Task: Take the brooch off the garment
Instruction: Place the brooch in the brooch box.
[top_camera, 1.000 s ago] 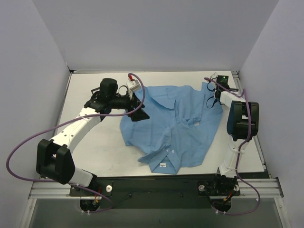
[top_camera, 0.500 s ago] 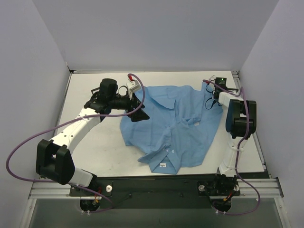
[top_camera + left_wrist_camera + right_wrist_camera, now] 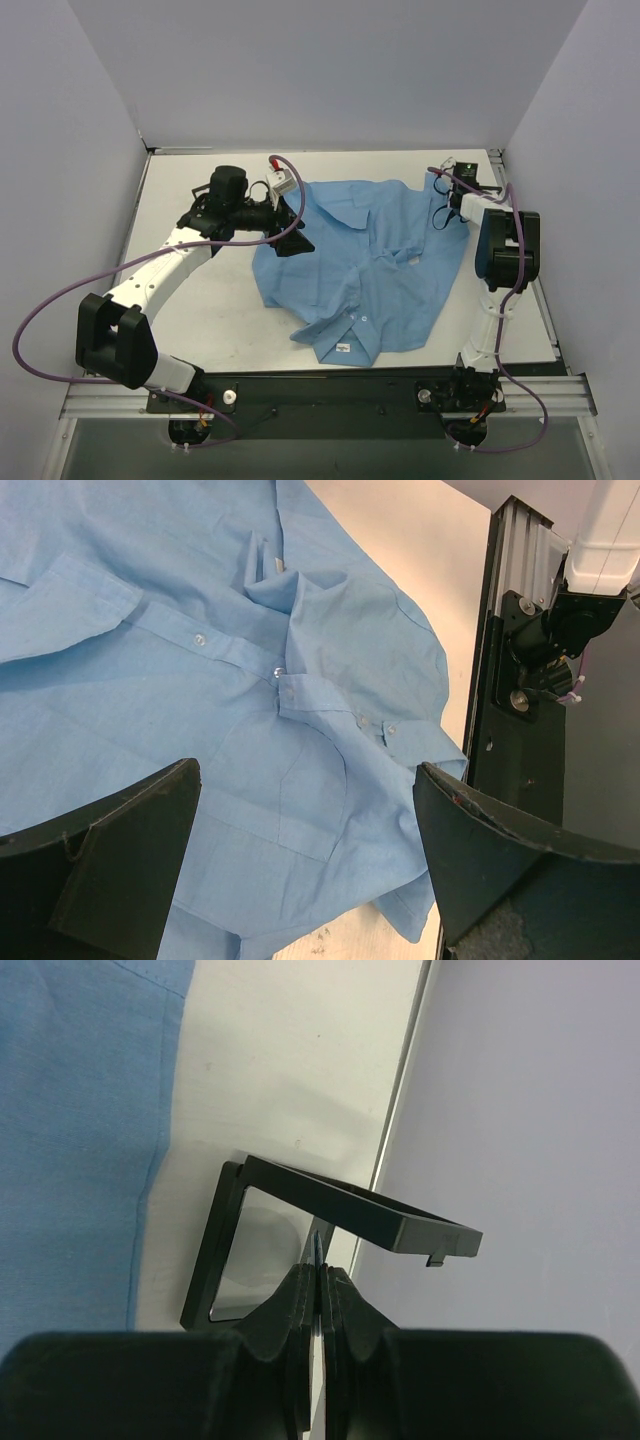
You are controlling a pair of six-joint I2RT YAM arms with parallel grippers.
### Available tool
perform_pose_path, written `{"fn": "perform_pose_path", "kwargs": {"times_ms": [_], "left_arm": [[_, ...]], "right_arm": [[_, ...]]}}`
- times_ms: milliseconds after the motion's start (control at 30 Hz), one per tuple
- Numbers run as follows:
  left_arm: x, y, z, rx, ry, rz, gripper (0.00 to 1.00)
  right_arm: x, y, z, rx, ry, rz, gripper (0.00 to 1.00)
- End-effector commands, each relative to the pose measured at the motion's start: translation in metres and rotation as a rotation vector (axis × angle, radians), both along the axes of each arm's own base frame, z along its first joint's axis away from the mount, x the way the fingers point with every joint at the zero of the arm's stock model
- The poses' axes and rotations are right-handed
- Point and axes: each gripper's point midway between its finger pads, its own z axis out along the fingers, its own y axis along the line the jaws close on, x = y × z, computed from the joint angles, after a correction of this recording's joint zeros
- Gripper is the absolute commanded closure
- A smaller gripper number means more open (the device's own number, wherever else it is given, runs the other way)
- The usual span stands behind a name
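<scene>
Pinching likely brooch [image 3: 315, 1245] by rim in right gripper [image 3: 318, 1272] over frame [image 3: 340, 1203]: light, stiff, slippery; left gripper [image 3: 305, 810] spread above shirt [image 3: 150, 660]

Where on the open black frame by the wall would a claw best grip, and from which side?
I'd grip the raised lid across its thin free rim, coming from above on the shirt side. The lid stands tilted clear of the table, while the base lies flat and the wall crowds the other side.
</scene>
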Motion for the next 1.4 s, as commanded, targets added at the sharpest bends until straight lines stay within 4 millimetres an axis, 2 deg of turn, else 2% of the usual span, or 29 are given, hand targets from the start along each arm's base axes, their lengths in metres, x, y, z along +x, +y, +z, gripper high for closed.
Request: {"fn": "perform_pose_path", "kwargs": {"times_ms": [0,400,500,533,633,800,967,1000,1067,1233,1367], "left_arm": [[-0.003,-0.003,0.02,-0.042,-0.073,-0.023,0.03],[-0.004,-0.002,0.021,-0.043,-0.076,-0.023,0.03],[-0.005,-0.002,0.022,-0.044,-0.076,-0.024,0.03],[-0.005,-0.002,0.023,-0.044,-0.081,-0.023,0.03],[-0.005,-0.002,0.023,-0.044,-0.079,-0.021,0.03],[-0.005,-0.002,0.023,-0.044,-0.079,-0.021,0.03],[-0.005,-0.001,0.024,-0.043,-0.082,-0.021,0.03],[-0.005,-0.001,0.024,-0.044,-0.081,-0.02,0.03],[-0.006,-0.001,0.025,-0.044,-0.083,-0.022,0.03],[-0.007,-0.001,0.026,-0.045,-0.083,-0.023,0.03],[-0.007,0.0,0.026,-0.044,-0.085,-0.021,0.03]], "right_arm": [[0.007,-0.012,0.013,-0.059,-0.019,-0.03,1.0],[0.003,-0.008,-0.001,-0.032,0.035,-0.014,0.98],[0.002,-0.007,-0.003,-0.02,0.046,-0.012,0.89],[0.002,-0.006,-0.003,-0.017,0.046,-0.013,0.82],[0.001,-0.004,-0.002,-0.005,0.052,-0.013,0.7],[-0.001,0.0,-0.002,0.017,0.068,-0.002,0.59],[-0.002,0.007,0.004,0.067,0.077,-0.001,0.57],[0.003,0.007,0.013,0.077,0.05,-0.002,0.57],[-0.003,0.009,0.012,0.111,0.074,-0.018,0.57],[0.0,0.014,0.027,0.159,0.046,-0.017,0.57],[-0.008,0.024,0.033,0.228,0.049,-0.022,0.56]]}}
